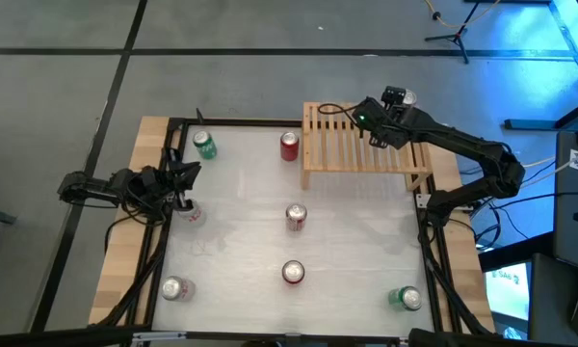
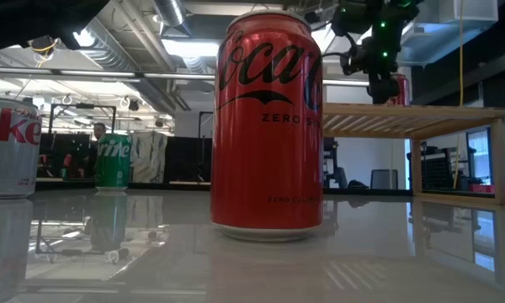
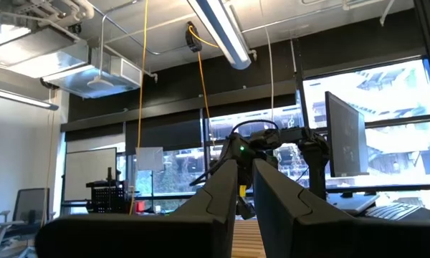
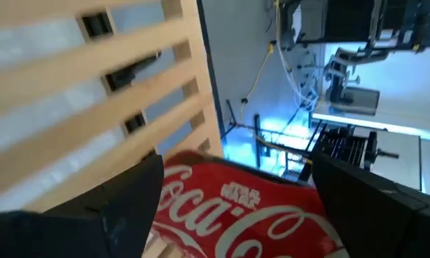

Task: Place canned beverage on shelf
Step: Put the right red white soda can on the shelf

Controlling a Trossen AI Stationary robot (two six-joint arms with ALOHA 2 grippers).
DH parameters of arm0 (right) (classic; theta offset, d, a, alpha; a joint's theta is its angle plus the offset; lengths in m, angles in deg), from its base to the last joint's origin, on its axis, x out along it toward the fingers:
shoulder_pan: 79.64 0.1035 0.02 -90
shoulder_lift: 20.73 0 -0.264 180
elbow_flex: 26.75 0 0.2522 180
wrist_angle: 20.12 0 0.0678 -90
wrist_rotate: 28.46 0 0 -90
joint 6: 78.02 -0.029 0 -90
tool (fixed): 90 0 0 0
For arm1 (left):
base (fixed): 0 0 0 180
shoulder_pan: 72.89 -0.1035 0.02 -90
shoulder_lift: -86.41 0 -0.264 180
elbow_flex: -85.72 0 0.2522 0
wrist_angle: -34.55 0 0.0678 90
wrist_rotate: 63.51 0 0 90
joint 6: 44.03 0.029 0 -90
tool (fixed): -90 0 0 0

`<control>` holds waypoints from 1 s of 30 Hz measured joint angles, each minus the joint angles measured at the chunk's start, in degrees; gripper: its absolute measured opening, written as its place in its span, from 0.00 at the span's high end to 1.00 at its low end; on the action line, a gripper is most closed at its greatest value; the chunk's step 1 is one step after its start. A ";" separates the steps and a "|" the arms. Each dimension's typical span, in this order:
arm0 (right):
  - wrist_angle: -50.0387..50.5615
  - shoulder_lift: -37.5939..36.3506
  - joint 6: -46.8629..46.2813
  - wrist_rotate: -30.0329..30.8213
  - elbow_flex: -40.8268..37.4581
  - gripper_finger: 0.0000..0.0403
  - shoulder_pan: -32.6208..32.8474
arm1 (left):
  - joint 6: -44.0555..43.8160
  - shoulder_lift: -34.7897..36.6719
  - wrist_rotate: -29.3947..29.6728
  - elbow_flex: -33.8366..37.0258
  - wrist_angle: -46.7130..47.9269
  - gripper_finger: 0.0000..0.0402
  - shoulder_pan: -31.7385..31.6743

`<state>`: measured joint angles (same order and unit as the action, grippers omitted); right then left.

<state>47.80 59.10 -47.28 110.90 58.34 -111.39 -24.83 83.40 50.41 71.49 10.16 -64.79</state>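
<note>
The light wooden slatted shelf [image 1: 366, 146] stands at the table's far right; it also shows in the low view [image 2: 404, 118]. My right gripper [image 1: 373, 122] is over the shelf's right part, shut on a red cola can [image 4: 236, 208], which shows under it in the low view [image 2: 396, 88]. My left gripper [image 1: 185, 178] waits at the table's left side, raised and empty, its fingers [image 3: 272, 204] almost together. Other cans stand upright on the table on their bases. My right gripper pinches the red can's side wall [image 4: 175, 197] between its two fingers [image 4: 129, 204], which come slanting down from above. The can hangs just over the shelf's slats [image 4: 93, 107]. Whether its base touches them, I cannot tell.
Loose cans stand on the table: green [image 1: 204, 145] and red [image 1: 289, 146] at the far side, one in the middle [image 1: 296, 216], silver under the left gripper [image 1: 191, 213], silver [image 1: 173, 287], red [image 1: 293, 273] and green [image 1: 405, 299] near the front.
</note>
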 joint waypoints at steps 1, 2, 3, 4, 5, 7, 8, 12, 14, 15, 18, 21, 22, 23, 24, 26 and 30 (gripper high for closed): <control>0.45 0.00 0.18 0.14 0.00 0.12 -0.31 | -0.01 -0.02 -0.01 0.00 -0.01 0.90 0.00; 0.81 0.00 0.16 0.24 0.00 0.12 -0.78 | -0.02 -0.01 0.00 0.00 0.02 0.90 0.00; 1.28 0.00 0.17 0.31 0.00 0.12 -1.19 | -0.02 -0.02 -0.05 0.00 0.02 0.90 0.02; 1.65 0.00 0.17 0.32 0.00 0.12 -1.66 | -0.02 -0.02 -0.16 0.00 -0.02 0.90 0.00; 1.82 0.00 0.13 0.35 0.00 0.12 -2.07 | -0.02 -0.02 -0.33 0.00 0.00 0.90 0.01; 2.28 0.00 0.11 0.37 0.00 0.12 -2.50 | -0.02 -0.01 -0.76 0.00 -0.01 0.90 0.02; 2.54 0.00 0.13 0.31 0.00 0.12 -2.53 | -0.02 -0.02 -0.81 0.00 -0.01 0.90 0.00; 2.63 0.00 0.11 -0.35 0.00 0.12 -2.44 | 0.02 -0.02 -0.83 0.00 0.00 0.90 0.02; 2.61 0.00 0.05 -0.48 0.00 0.12 -2.43 | 0.41 -0.01 -0.85 0.00 0.00 0.90 0.01; 2.60 0.00 0.04 -0.53 0.00 0.12 -2.40 | 0.44 0.00 -0.85 0.00 0.00 0.90 0.01; 2.45 0.00 -0.31 -1.32 0.00 0.12 -2.42 | 0.45 -0.02 -0.87 0.00 0.00 0.90 0.02; 2.20 0.00 -0.70 -2.74 0.00 0.12 -2.40 | 0.46 0.00 -0.87 0.00 0.00 0.90 0.01; 1.79 0.00 -0.83 -3.37 0.00 0.12 -2.37 | 0.46 -0.02 -0.87 0.00 0.00 0.90 0.01; 1.24 0.00 -1.07 -4.21 0.00 0.12 -2.34 | 0.46 -0.02 -0.87 0.00 0.00 0.90 0.02; 0.76 0.00 -1.29 -4.82 0.01 0.12 -2.28 | 0.46 0.00 -0.87 0.00 0.00 0.90 0.00; -0.02 -0.09 -1.83 -5.66 0.02 0.12 -1.40 | 0.46 -0.02 -0.87 0.00 0.00 0.90 0.01; -0.60 -0.95 -2.13 -7.11 1.30 0.12 0.82 | 0.46 -0.01 -0.87 0.00 0.00 0.90 0.00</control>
<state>47.21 58.15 -49.41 103.79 59.63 -110.57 -24.36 83.39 49.54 71.49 10.16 -64.79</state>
